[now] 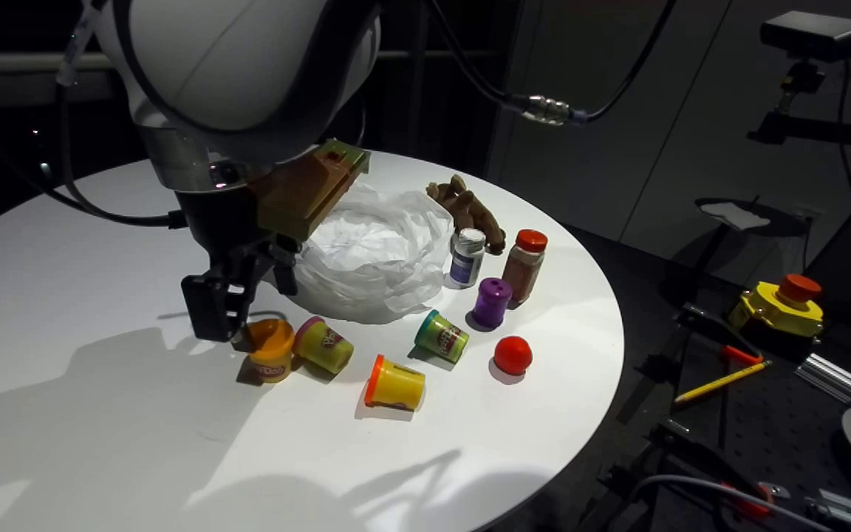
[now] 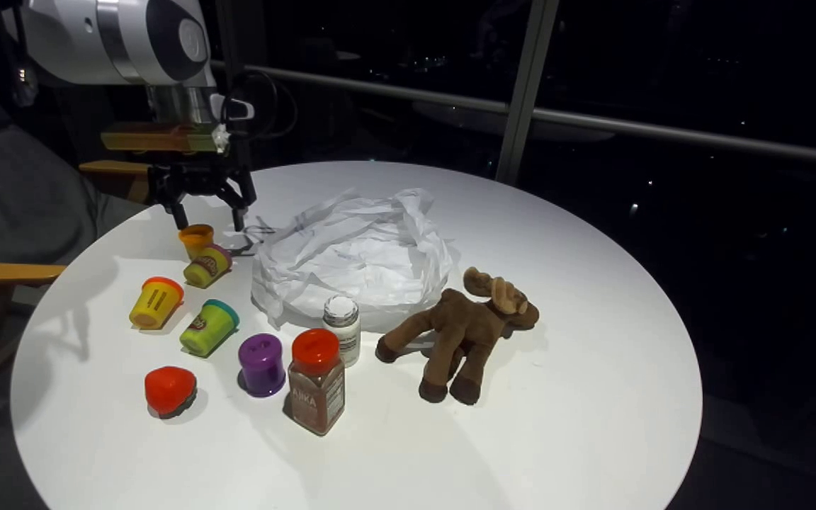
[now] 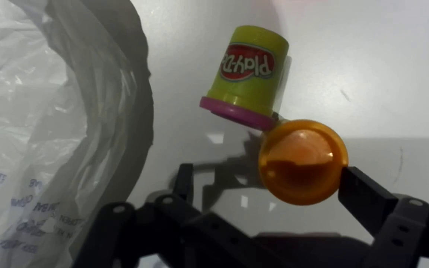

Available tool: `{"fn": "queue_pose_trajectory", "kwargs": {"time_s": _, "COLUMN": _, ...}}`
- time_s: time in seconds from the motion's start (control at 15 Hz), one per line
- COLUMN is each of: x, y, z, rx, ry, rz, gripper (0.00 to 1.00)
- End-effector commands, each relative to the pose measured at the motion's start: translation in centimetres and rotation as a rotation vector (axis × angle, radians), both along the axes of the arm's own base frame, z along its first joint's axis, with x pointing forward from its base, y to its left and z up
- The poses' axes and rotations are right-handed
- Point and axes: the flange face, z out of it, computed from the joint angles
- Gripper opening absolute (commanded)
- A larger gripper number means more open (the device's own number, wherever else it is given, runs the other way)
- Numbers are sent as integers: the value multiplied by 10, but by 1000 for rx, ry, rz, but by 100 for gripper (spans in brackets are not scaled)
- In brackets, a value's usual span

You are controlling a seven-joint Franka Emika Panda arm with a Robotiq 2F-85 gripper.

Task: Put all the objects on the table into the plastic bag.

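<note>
My gripper [image 1: 252, 307] is open above an upright orange tub [image 1: 272, 355]. In the wrist view, the tub's orange lid [image 3: 304, 162] lies between the fingers, close to the right one; the left finger is well apart. A yellow tub with a pink lid [image 3: 250, 74] lies on its side against it. The white plastic bag [image 2: 277, 280] stands open at mid-table. Also on the table are an orange-lidded yellow tub [image 2: 156, 304], a teal-lidded green tub [image 2: 208, 329], a red ball [image 2: 168, 389], a purple tub [image 2: 263, 368], a red-capped jar [image 2: 317, 393], a white bottle [image 2: 344, 333] and a brown plush moose [image 2: 457, 322].
The round white table [image 2: 557, 439] has its edge near the red ball and the jar. A wooden-armed chair [image 2: 8, 273] stands beside it. A yellow box with a red button [image 1: 780, 307] and a pencil [image 1: 723, 381] lie on a dark surface off the table.
</note>
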Motion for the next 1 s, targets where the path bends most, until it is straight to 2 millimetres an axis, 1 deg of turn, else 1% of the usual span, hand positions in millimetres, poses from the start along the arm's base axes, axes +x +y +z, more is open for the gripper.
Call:
{"fn": "queue_pose_trajectory", "kwargs": {"time_s": 0.0, "x": 5, "y": 9, "z": -4, "rx": 21, "ry": 36, "rz": 11, "gripper": 100}}
{"fn": "queue_pose_trajectory", "kwargs": {"time_s": 0.27, "x": 0, "y": 21, "z": -6, "rx": 60, "ry": 54, "rz": 14, "gripper": 100}}
{"fn": "queue_pose_trajectory", "kwargs": {"time_s": 0.4, "x": 0, "y": 20, "z": -10, "rx": 65, "ry": 62, "rz": 8, "gripper": 100}}
{"fn": "queue_pose_trajectory", "kwargs": {"time_s": 0.67, "x": 5, "y": 10, "z": -14, "rx": 68, "ry": 64, "rz": -13, "gripper": 100}}
{"fn": "queue_pose_trajectory", "kwargs": {"time_s": 0.73, "x": 7, "y": 9, "z": -12, "rx": 66, "ry": 55, "rz": -19, "gripper": 92}}
{"fn": "queue_pose_trajectory", "kwargs": {"time_s": 0.8, "x": 8, "y": 8, "z": -11, "rx": 63, "ry": 52, "rz": -21, "gripper": 74}}
{"fn": "queue_pose_trajectory", "kwargs": {"time_s": 0.87, "x": 8, "y": 8, "z": -9, "rx": 59, "ry": 43, "rz": -22, "gripper": 68}}
{"fn": "queue_pose_trajectory", "kwargs": {"time_s": 0.93, "x": 8, "y": 7, "z": -8, "rx": 54, "ry": 40, "rz": -22, "gripper": 58}}
